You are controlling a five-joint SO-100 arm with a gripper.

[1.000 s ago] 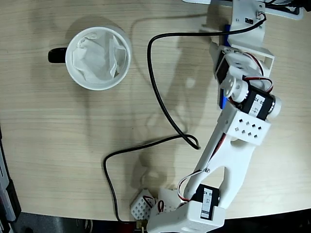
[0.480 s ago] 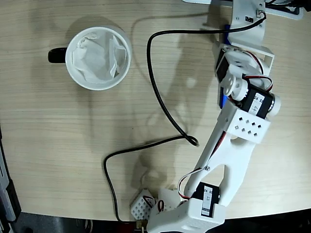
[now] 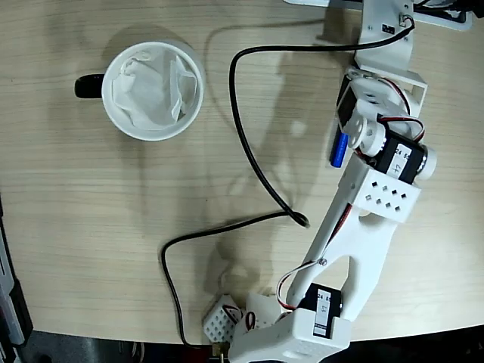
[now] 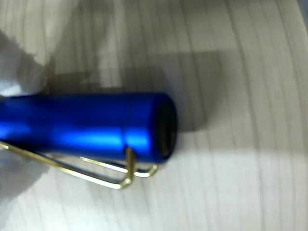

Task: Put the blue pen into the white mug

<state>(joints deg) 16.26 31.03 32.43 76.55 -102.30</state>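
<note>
The blue pen [image 4: 91, 125] fills the wrist view, its wire clip underneath and its blunt end pointing right, with its shadow on the wood behind it. My gripper [image 4: 14, 125] is shut on it; blurred white fingers [image 4: 17, 70] show at the left edge. In the fixed view only the pen's end [image 3: 340, 149] pokes out from under the white wrist, and the gripper itself is hidden beneath the arm. The white mug [image 3: 133, 130] with a black handle [image 3: 88, 86] and crumpled paper inside stands upright at the upper left, far from the pen.
A black cable [image 3: 240, 128] loops across the middle of the wooden table between mug and arm. The arm's base [image 3: 295, 336] sits at the bottom edge. A white mount [image 3: 386, 23] stands at the top right.
The pen's visible end has swung left and out from under the wrist, and the blue patch near the top of the arm no longer shows. The wrist has shifted slightly.
</note>
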